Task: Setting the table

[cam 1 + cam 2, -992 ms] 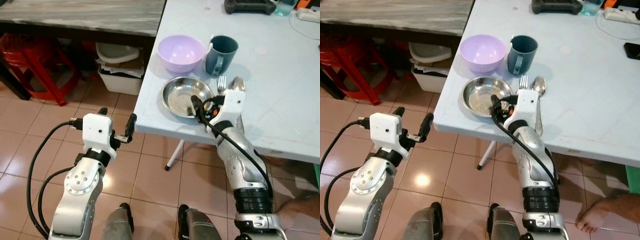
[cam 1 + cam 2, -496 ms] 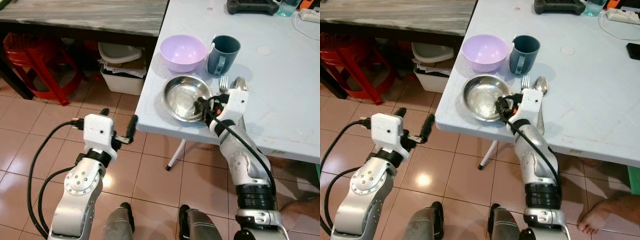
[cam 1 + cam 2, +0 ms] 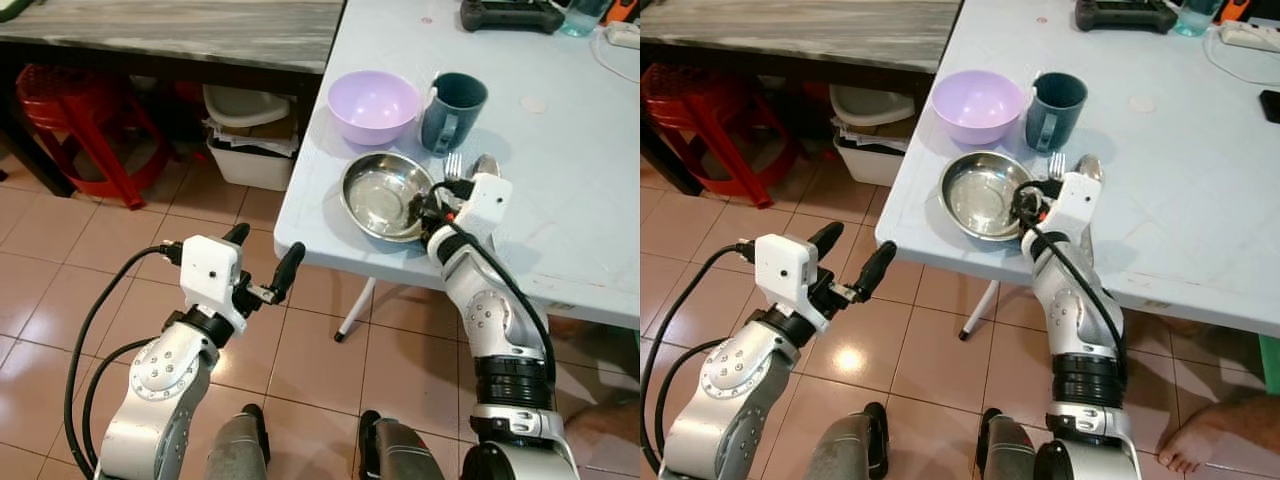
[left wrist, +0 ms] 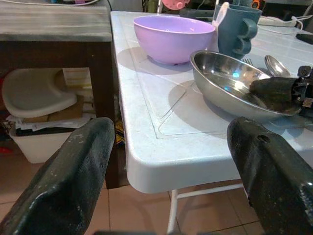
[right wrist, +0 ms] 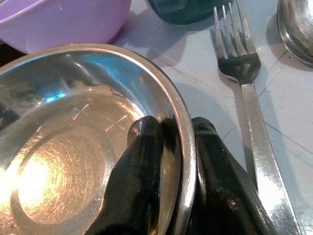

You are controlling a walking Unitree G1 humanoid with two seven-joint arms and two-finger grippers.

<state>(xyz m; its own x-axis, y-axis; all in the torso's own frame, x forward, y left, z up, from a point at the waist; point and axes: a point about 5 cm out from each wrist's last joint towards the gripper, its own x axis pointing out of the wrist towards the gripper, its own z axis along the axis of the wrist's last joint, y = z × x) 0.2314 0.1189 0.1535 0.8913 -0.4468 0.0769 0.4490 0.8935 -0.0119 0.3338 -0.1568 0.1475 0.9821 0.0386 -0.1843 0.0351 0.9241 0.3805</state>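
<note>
Tilting, the steel bowl (image 3: 383, 194) stayed beside the fork (image 3: 451, 166), rim pinched by the right hand (image 5: 171, 181), one finger inside, one outside. Left hand (image 3: 264, 263) hung open off the table (image 3: 560, 200). Placement looked unfinished.

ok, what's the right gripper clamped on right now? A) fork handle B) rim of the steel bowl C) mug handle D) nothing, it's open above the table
B: in the right wrist view the right gripper has one finger inside and one outside the rim of the steel bowl, pinching it; the fork lies untouched beside it on the table.
</note>
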